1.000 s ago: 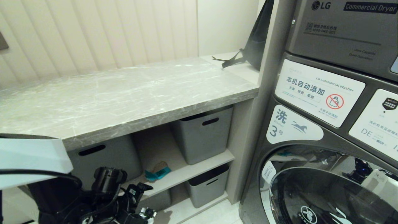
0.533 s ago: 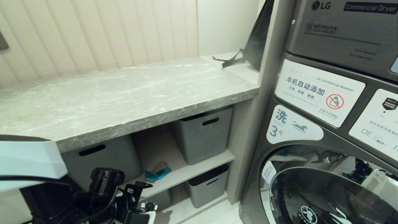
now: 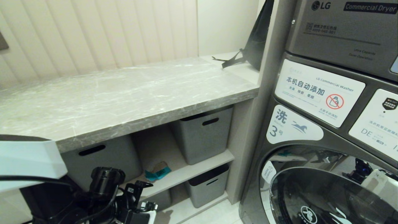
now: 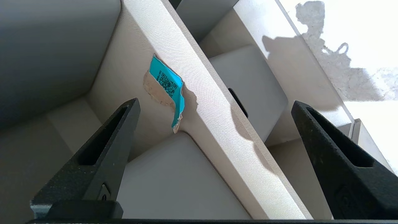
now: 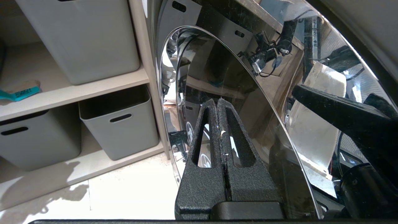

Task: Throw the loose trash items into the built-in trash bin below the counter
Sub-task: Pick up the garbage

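A small teal paper scrap (image 3: pixel 158 172) (image 4: pixel 166 84) (image 5: pixel 18 92) lies on the beige shelf (image 3: pixel 199 168) under the grey veined counter (image 3: pixel 124 93), between two grey tubs. My left gripper (image 3: pixel 146 196) (image 4: pixel 215 104) hangs low in front of that shelf, short of the scrap, open wide with nothing between its fingers. My right gripper (image 5: pixel 216 102) is shut and empty, parked beside the washer's chrome door. The built-in trash bin is out of view.
Grey tubs (image 3: pixel 203 133) (image 3: pixel 105 155) stand on the upper shelf, and two more sit below. A washer with a round door (image 3: pixel 326 186) fills the right. A black strapped bag (image 3: pixel 253 46) rests at the counter's far end. Pale floor (image 3: pixel 214 214) shows beneath.
The left arm has shifted slightly left and its wrist has turned a little. The scrap and the right arm have not moved.
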{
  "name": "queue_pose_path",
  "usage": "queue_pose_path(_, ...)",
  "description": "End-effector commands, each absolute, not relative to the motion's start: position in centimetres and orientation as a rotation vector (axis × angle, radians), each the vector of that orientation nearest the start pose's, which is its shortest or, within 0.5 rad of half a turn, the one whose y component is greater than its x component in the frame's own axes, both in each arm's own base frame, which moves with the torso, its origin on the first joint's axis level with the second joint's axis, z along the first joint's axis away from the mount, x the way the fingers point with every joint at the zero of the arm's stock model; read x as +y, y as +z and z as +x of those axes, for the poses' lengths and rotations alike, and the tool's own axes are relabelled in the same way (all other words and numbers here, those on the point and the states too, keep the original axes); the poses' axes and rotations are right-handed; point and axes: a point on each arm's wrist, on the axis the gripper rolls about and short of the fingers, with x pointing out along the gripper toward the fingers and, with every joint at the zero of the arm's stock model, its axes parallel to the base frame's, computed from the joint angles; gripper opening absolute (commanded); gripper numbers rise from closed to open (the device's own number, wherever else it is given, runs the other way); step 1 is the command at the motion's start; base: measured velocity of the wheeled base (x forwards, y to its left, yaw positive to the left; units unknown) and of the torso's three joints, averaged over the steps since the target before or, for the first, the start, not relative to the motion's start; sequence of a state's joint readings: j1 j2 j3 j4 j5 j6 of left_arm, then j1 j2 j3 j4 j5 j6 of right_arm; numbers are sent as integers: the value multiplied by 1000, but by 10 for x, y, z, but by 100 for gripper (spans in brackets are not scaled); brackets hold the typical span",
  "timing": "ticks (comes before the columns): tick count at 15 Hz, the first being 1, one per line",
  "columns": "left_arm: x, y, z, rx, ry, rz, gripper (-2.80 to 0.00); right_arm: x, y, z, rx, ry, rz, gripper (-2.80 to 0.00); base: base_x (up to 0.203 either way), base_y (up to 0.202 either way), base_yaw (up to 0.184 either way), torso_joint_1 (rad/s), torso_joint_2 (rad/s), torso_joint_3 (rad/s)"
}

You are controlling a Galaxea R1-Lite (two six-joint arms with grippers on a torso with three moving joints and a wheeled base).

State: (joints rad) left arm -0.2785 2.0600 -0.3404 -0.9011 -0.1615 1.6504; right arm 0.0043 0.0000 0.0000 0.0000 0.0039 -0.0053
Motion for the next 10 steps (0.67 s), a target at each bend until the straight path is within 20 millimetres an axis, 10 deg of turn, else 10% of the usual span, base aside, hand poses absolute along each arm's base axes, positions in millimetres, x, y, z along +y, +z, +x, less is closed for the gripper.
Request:
queue_pose_path(1,-76,5,249,279,-1001,1576,0,0,75,-23,0,9,-6,-280,0,0,0,0,0,0)
queue_pose_path(10,-78,7,249,263,-1004,1584,0,0,75,-23,0,9,-6,-280,0,0,0,0,0,0)
